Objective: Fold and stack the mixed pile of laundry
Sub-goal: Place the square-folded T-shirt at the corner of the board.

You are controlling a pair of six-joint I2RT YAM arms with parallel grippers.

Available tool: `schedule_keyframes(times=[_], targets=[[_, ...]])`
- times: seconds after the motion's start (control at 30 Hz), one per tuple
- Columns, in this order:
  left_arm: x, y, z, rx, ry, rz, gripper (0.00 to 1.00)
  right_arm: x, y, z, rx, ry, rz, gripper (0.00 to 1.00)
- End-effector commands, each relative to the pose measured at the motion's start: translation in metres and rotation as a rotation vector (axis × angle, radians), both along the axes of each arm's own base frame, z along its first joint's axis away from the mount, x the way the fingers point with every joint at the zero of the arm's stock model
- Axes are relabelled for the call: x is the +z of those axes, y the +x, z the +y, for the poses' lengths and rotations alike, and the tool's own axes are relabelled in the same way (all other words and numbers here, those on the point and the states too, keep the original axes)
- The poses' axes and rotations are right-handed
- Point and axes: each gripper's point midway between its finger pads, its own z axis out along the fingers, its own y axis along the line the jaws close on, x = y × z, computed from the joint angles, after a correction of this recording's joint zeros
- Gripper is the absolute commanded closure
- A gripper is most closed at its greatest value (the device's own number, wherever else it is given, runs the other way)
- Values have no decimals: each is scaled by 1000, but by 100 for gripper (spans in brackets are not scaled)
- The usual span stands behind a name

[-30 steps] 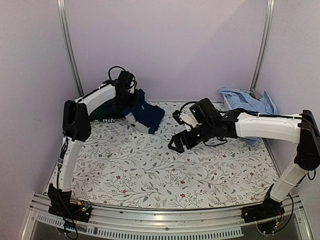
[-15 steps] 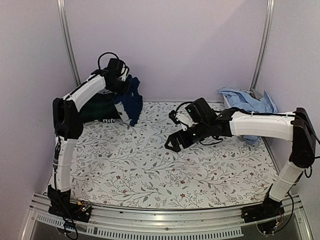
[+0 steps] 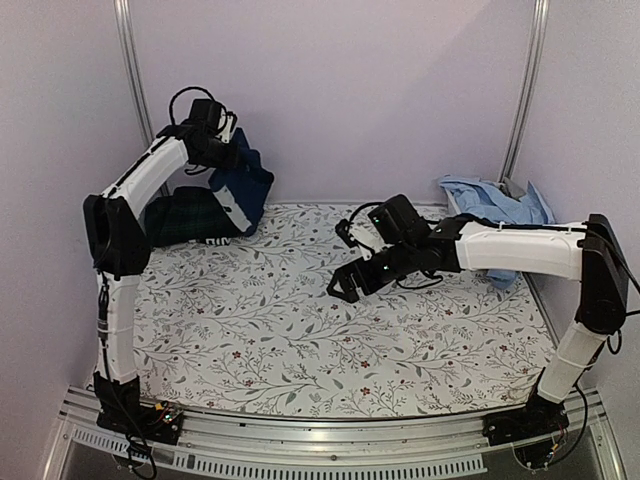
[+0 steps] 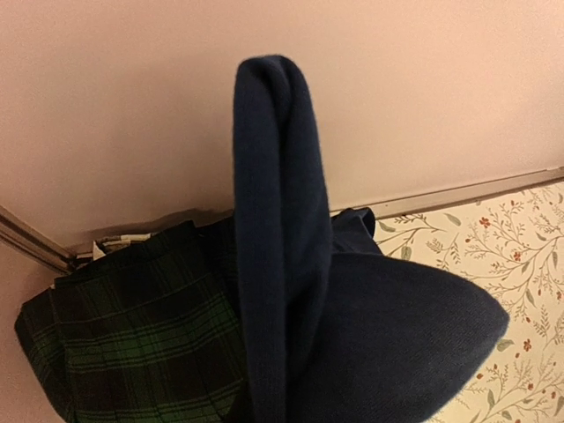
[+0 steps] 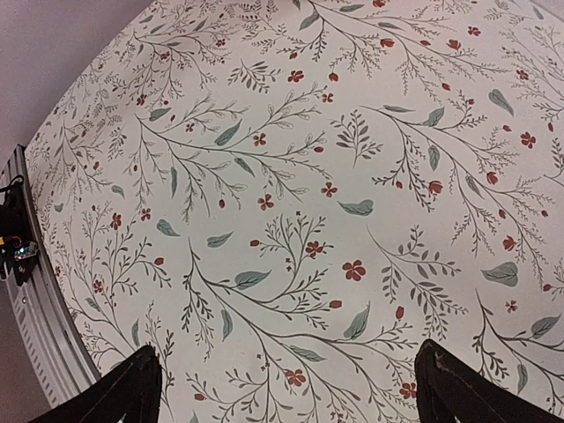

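Note:
My left gripper (image 3: 230, 152) is raised high at the back left, shut on a navy blue T-shirt (image 3: 244, 190) that hangs from it against the wall. In the left wrist view the navy T-shirt (image 4: 282, 264) fills the middle and hides the fingers. Below and left of it a dark green plaid piece (image 3: 185, 218) (image 4: 132, 344) lies in the back left corner. A heap of light blue shirts (image 3: 495, 205) sits at the back right. My right gripper (image 3: 350, 285) (image 5: 295, 397) hovers open over the middle of the table with nothing between its fingers (image 5: 128, 392).
A white sheet printed with leafy vines (image 3: 320, 340) (image 5: 291, 176) covers the table. Metal posts (image 3: 525, 90) stand at both back corners, and a metal rail (image 3: 300, 455) runs along the near edge. The back wall is close behind the lifted cloth.
My left gripper has risen and swung left toward the wall, lifting the navy T-shirt off the sheet. The right gripper has edged slightly left and stays open.

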Motion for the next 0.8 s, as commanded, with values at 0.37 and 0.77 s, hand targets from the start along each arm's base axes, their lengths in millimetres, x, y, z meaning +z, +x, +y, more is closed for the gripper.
schedule_keyframes(times=[0.37, 0.77], targets=[[-24, 24, 77, 70, -42, 12, 100, -1, 9, 1, 0, -13, 9, 1], [-95, 48, 162, 122, -116, 77, 98, -6, 8, -5, -31, -57, 57, 1]])
